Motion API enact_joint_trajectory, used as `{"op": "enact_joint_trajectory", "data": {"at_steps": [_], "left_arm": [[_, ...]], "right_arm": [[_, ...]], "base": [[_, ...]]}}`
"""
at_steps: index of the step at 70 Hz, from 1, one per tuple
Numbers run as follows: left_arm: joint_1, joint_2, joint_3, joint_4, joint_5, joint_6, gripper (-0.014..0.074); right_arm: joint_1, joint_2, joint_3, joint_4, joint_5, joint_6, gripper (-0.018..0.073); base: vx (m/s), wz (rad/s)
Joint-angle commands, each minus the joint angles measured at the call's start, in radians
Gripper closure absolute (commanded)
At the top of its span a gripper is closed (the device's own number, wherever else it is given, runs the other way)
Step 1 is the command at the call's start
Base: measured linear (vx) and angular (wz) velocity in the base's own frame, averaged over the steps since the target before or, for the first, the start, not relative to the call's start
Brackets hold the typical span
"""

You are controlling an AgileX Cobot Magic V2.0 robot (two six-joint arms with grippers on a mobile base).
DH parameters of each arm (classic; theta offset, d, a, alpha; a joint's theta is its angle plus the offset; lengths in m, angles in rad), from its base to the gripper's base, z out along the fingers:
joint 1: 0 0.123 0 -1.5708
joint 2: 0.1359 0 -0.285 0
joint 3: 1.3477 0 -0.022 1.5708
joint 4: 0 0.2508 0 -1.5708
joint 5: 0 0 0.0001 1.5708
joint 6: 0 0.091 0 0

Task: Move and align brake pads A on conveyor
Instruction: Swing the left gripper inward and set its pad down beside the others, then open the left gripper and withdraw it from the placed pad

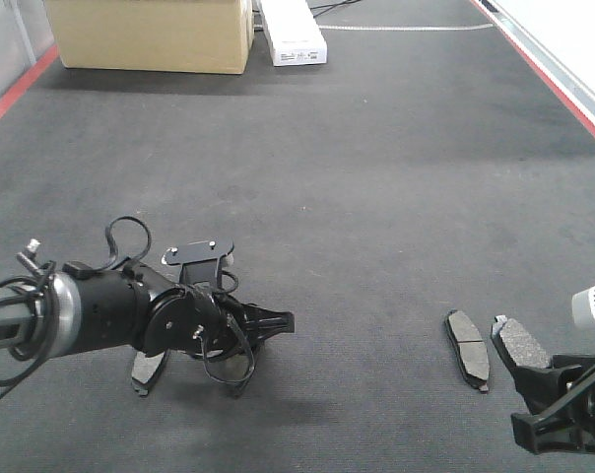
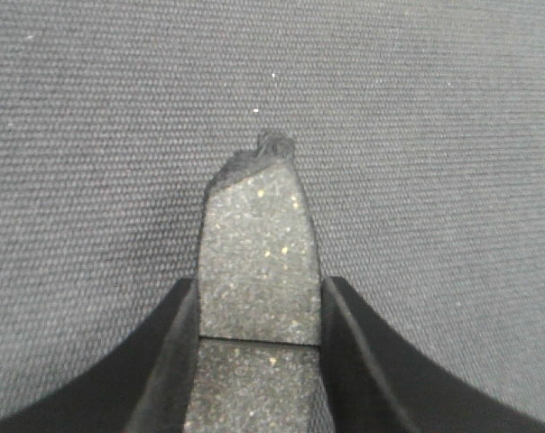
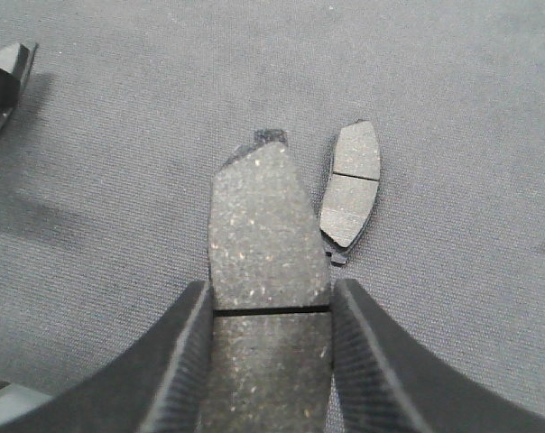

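Across the charcoal woven conveyor belt (image 1: 376, 177), both grippers clasped flat grey brake pads, left gripper (image 2: 259, 298) at lower left, right gripper (image 3: 268, 298) beside a grooved pad (image 1: 467, 347) already laid, alignment apparently unfinished.

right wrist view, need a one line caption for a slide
Right gripper clamps a brake pad above the conveyor, beside a second pad lying flat.
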Motion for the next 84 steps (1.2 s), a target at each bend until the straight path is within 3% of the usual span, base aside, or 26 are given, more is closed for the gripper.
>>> {"op": "enact_joint_trajectory", "data": {"at_steps": [1, 20, 27, 36, 44, 58, 84], "left_arm": [[0.0, -0.034, -0.03, -0.002, -0.061, -0.008, 0.0314], [0.0, -0.049, -0.03, 0.009, -0.082, -0.007, 0.0088], [0.0, -0.091, -0.029, 0.078, -0.058, -0.003, 0.0036], [0.0, -0.18, -0.012, 0.17, -0.005, -0.003, 0.0046], [0.0, -0.302, 0.085, 0.235, -0.017, -0.008, 0.0096], [0.0, -0.553, 0.296, 0.266, -0.059, -0.007, 0.0232], [0.0, -0.951, 0.582, 0.334, -0.02, 0.001, 0.0606]], "right_arm": [[-0.002, -0.007, -0.031, -0.005, -0.074, -0.008, 0.0522], [-0.002, -0.007, -0.031, -0.005, -0.074, -0.008, 0.0522], [-0.002, -0.007, -0.031, -0.005, -0.074, -0.008, 0.0522], [-0.002, -0.007, -0.031, -0.005, -0.074, -0.008, 0.0522], [-0.002, -0.007, -0.031, -0.005, -0.074, -0.008, 0.0522], [-0.002, -0.007, -0.031, -0.005, -0.074, -0.008, 0.0522], [-0.002, -0.007, -0.031, -0.005, -0.074, -0.008, 0.0522]], "base": [[0.0, 0.0], [0.0, 0.0], [0.0, 0.0], [0.0, 0.0], [0.0, 0.0], [0.0, 0.0], [0.0, 0.0]]}}
